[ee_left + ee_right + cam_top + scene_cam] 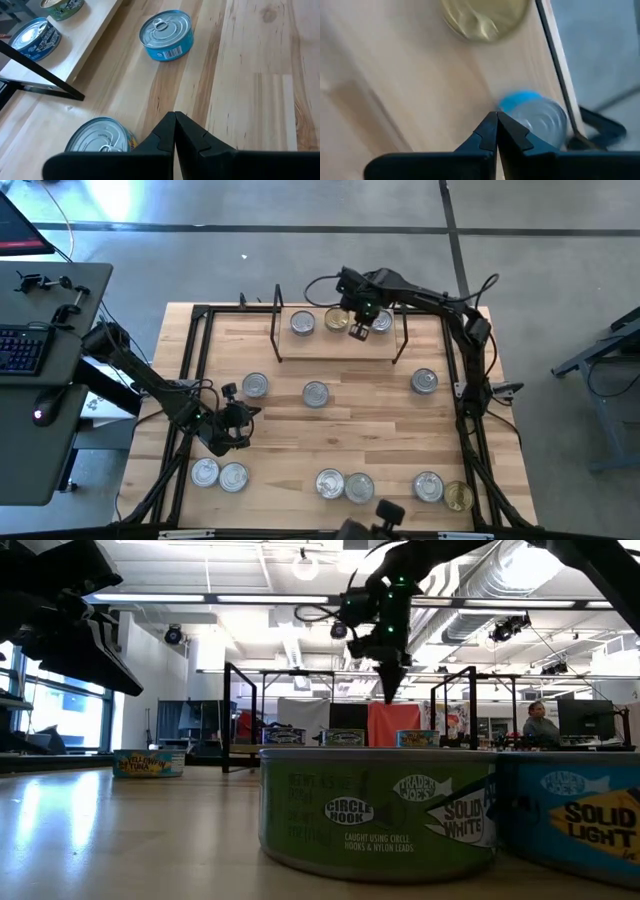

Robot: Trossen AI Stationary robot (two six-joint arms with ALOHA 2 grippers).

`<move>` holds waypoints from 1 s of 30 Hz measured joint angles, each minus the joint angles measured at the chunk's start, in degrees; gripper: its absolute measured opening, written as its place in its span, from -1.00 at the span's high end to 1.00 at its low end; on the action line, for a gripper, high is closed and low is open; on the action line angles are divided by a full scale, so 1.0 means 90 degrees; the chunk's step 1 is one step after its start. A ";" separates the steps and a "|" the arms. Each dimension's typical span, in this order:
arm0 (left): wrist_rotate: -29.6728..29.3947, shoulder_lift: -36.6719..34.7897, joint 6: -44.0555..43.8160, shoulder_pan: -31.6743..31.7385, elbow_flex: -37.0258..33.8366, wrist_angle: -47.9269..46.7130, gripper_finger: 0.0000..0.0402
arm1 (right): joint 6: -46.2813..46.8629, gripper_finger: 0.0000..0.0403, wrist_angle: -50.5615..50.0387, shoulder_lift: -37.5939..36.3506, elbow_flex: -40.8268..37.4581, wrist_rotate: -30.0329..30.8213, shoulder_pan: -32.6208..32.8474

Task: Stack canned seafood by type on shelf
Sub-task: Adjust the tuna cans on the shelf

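Observation:
The shelf stands at the table's far side, a light board between black wire uprights. On it rest a silver-lidded tin, a gold-lidded tin and another silver-lidded tin. My right gripper hovers shut above the shelf, between the gold tin and the blue-walled silver tin; in the low view it points down, clear of the tins. My left gripper is shut over the table's left part, beside a silver-lidded tin and short of a blue tin.
Loose tins stand on the table: three across the middle, two near left, and several along the near edge, one gold-lidded. A black frame rims the tabletop. A person sits far behind.

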 joint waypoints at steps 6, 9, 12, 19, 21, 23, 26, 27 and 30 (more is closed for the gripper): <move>0.0000 0.0000 -0.0023 0.0000 0.0000 0.0000 1.00 | 0.0112 1.00 -0.0181 0.0001 0.0000 0.0077 -0.0210; 0.0000 0.0000 -0.0116 0.0000 0.0000 0.0000 1.00 | 0.0117 1.00 -0.0155 -0.0001 -0.0030 0.0058 -0.0276; 0.0000 0.0000 -0.0165 0.0000 0.0000 0.0000 1.00 | 0.0013 1.00 0.0008 -0.0028 -0.0451 0.0049 -0.0338; -0.0171 0.0002 -0.0113 0.0002 -0.0002 0.0001 1.00 | -0.0068 1.00 0.1171 -0.0075 -0.1508 0.0419 -0.0403; -0.0226 0.0002 -0.0007 0.0005 -0.0002 0.0026 1.00 | -0.0017 1.00 0.1321 -0.0089 -0.1611 0.0459 -0.0390; -0.0284 0.0002 0.0061 0.0005 -0.0002 0.0049 1.00 | 0.0037 1.00 0.1355 -0.0094 -0.1637 0.0461 -0.0365; -0.0348 0.0002 0.0284 0.0012 -0.0002 0.0172 1.00 | 0.0158 1.00 0.1242 -0.0069 -0.1512 0.0418 -0.0314; -0.0371 0.0002 0.0380 0.0015 -0.0002 0.0224 1.00 | 0.0166 1.00 0.1210 -0.0057 -0.1444 0.0375 -0.0292; -0.0401 0.0002 0.0568 0.0017 -0.0002 0.0390 1.00 | 0.0165 1.00 0.1137 -0.0035 -0.1238 0.0258 -0.0217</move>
